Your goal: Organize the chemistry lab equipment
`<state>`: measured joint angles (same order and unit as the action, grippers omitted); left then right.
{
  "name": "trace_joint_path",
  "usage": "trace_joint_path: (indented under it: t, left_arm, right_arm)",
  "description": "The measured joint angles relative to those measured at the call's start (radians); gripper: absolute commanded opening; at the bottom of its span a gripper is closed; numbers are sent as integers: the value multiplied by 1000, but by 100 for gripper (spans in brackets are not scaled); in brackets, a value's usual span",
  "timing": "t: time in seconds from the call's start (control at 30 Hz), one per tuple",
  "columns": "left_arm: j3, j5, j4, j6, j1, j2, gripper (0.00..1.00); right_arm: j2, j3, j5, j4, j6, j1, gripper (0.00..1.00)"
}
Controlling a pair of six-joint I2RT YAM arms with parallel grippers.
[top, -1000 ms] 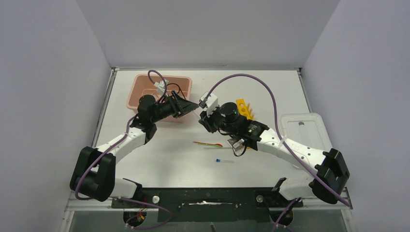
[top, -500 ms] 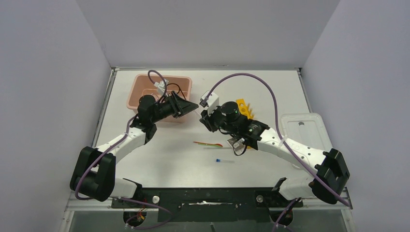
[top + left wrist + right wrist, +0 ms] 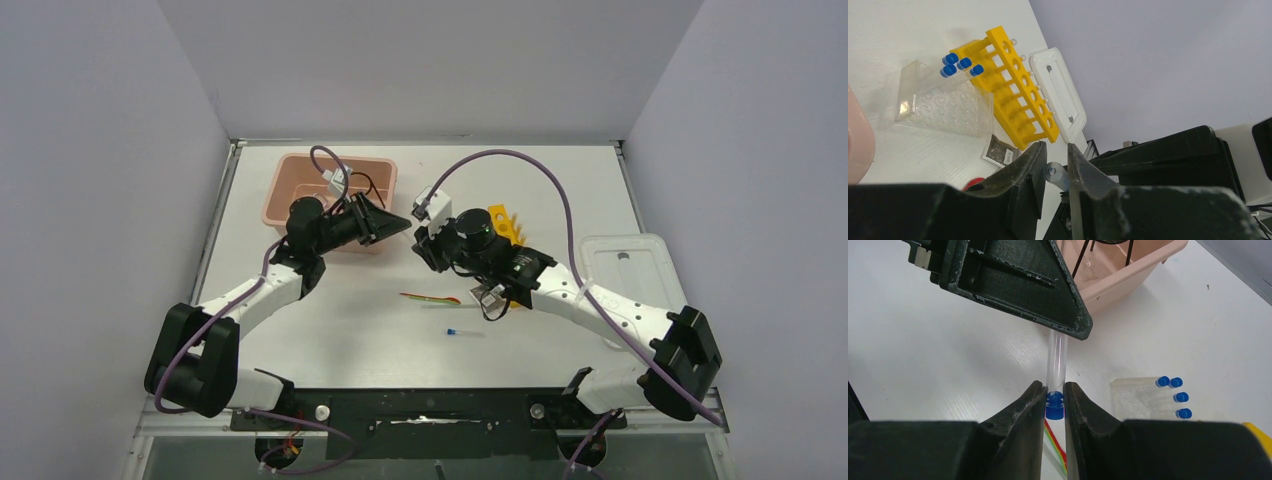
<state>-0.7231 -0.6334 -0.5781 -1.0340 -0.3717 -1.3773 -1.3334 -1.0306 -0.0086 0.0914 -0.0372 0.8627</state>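
Observation:
A clear tube with a blue cap [image 3: 1056, 360] spans the gap between my two grippers above the table. My right gripper [image 3: 1054, 396] is shut on its capped end. My left gripper [image 3: 1054, 162] is shut on its rounded end [image 3: 1055, 173]. In the top view the left gripper [image 3: 403, 222] and the right gripper [image 3: 424, 243] meet tip to tip beside the pink tub. The clear tube rack [image 3: 940, 107] holds several blue-capped tubes [image 3: 960, 64] and lies next to the yellow holed rack [image 3: 1018, 95]. Thin coloured sticks [image 3: 430, 298] and a small blue-capped tube [image 3: 463, 332] lie on the table.
The pink tub [image 3: 330, 190] stands at the back left with black wire [image 3: 1088, 252] inside it. The white lid [image 3: 625, 265] lies at the right. A small dark packet [image 3: 998, 151] lies by the yellow rack [image 3: 505, 224].
Both grippers have shifted only slightly, and the left one has closed on the tube.

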Motion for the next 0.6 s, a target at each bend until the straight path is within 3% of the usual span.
trace_joint_path:
  t: [0.23,0.3,0.4,0.47,0.6]
  left_arm:
    - [2,-8,-7,-13,-2,3,6]
    - [7,-8,-11,-19,-2,3,6]
    - [11,-8,-18,-30,-2,3,6]
    - [13,-12,-22,-37,-2,2,6]
    - [14,-24,-60,-64,-2,-10,6]
  right_arm:
    - [-6,0,4,7,0,0,16]
    - [-6,0,7,9,0,0,26]
    - [-6,0,13,11,-5,0,51]
    - [-6,0,23,10,-5,0,62]
    - [-3,0,49,10,-7,0,70]
